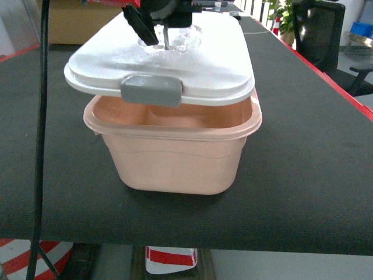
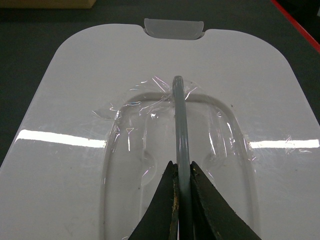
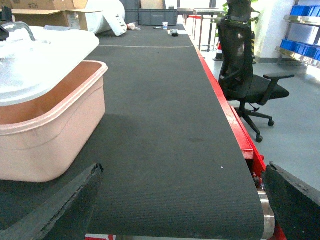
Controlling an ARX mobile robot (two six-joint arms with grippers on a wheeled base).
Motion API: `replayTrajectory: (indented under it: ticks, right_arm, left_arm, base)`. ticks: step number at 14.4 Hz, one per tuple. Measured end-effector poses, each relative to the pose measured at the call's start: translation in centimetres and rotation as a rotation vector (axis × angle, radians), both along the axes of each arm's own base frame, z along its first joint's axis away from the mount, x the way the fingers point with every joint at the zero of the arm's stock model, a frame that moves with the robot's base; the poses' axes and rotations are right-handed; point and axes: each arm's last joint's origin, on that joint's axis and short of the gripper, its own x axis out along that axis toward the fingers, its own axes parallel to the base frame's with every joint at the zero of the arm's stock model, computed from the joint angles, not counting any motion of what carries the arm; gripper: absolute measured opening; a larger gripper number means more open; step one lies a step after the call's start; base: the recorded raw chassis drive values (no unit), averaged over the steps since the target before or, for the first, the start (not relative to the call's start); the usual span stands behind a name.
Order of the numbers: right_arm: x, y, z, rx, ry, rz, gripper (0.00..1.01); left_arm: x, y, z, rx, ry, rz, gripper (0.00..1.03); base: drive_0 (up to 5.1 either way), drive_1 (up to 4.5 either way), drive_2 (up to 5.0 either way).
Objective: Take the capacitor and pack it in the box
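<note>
The pale pink rectangular plastic box is sitting on the dark grey bench, near its front edge. Its white lid is being held tilted above the rim, the side with the grey latch hanging just over the front wall, so the pink inside is showing beneath. The left gripper is reaching down onto the lid's middle, its black fingers pressed closed around the thin grey handle, which is standing up from a recess covered with crinkled clear film. The right gripper is hanging low beside the box, its dark fingers spread wide apart and gripping nothing. A black office chair is standing on the floor beyond the bench's red edge. No capacitor is visible.
</note>
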Motion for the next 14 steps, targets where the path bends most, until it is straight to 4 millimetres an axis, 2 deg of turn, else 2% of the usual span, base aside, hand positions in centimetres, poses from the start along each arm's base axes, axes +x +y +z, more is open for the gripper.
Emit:
replayTrajectory:
  ticks: [3,5,13,14]
  right_arm:
    - [0.0,0.0,0.0,0.0,0.0,0.0,0.98]
    - [0.0,0.0,0.0,0.0,0.0,0.0,0.98]
    - [0.0,0.0,0.0,0.0,0.0,0.0,0.98]
    - [0.0,0.0,0.0,0.0,0.0,0.0,0.98]
  left_arm:
    - [0.7,-0.5,-2.2,-0.012,0.064,0.002,0.02]
    - [0.9,-0.6,-2.9,-0.008,0.077,0.002,0.02]
    - [0.8,-0.7,-3.1,-0.032,0.108,-0.035,0.02]
    - [0.9,-0.6,-3.1,-0.052,0.115,-0.054,0.08]
  base:
    - [0.0,0.0,0.0]
    - [0.0,0.0,0.0]
    - [0.0,0.0,0.0]
    - [0.0,0.0,0.0]
